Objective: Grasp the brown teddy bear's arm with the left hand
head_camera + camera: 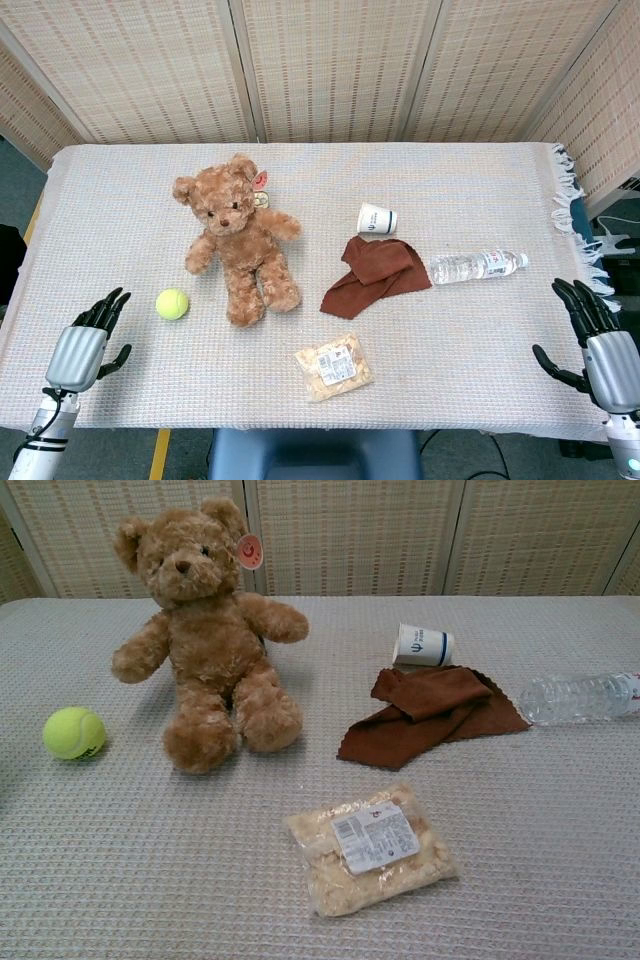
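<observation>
Brown teddy bear point(240, 238) lies toward the table's left half, tennis ball point(172, 304) just beside its leg. Only our head view shows our left hand point(84, 348) and right hand point(600, 338), both empty with fingers apart, at the front corners. White woven cloth point(480, 340) covers the table; reed screens point(330, 65) stand behind.

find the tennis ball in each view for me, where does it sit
Head view: the tennis ball lies left of centre, beside the teddy bear.
Chest view: the tennis ball is at the far left edge, level with the bear's feet.
Shared landmark: the teddy bear, just right of the ball in both.
</observation>
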Available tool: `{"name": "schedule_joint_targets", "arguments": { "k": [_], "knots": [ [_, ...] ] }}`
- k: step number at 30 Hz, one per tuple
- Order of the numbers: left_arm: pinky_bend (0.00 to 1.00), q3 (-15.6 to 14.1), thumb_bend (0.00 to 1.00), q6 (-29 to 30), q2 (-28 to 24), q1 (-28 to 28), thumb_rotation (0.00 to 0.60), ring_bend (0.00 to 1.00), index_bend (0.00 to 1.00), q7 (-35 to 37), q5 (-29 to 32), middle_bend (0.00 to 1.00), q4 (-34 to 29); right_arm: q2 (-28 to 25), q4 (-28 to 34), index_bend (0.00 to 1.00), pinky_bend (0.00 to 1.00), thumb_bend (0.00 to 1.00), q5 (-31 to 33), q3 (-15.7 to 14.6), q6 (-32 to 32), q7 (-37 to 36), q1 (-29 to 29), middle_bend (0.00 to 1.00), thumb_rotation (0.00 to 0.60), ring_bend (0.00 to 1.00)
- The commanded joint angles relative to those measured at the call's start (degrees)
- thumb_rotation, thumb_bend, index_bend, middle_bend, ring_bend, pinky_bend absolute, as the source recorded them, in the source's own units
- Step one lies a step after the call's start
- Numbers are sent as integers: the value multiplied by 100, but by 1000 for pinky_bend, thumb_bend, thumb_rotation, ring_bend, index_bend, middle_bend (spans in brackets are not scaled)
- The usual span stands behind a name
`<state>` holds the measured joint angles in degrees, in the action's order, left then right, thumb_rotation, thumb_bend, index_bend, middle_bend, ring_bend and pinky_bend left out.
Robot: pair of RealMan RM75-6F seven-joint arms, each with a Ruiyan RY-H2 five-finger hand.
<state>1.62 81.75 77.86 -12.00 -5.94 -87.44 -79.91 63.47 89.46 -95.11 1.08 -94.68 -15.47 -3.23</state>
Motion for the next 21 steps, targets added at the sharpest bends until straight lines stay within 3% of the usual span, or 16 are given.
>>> {"name": "schedule_joint_targets", "arguments": {
  "k": [1, 11, 16, 21],
  "knots": [
    [299, 3, 338, -4, 1, 9, 600, 124, 0, 19, 18, 36, -2, -23, 27, 0, 119, 187, -15, -22, 55, -13, -15, 65, 600, 0],
    [300, 103, 338, 22, 148, -18, 600, 124, 0, -68, 73, 54, -150, -265, 161, 0, 119, 187, -145, -212, 450, -202, -121, 65, 600, 0],
    [302, 530, 337, 104, 723, -229, 600, 144, 23, -545, 310, 135, 2, -267, 130, 0, 119, 187, -292, -261, 481, -354, -171, 65, 600, 0],
    [314, 942, 339, -393, 1176, -605, 600, 188, 78, -892, 889, 203, 154, -265, -43, 0, 119, 187, -483, -326, 541, -637, -276, 65, 600, 0]
  ]
}}
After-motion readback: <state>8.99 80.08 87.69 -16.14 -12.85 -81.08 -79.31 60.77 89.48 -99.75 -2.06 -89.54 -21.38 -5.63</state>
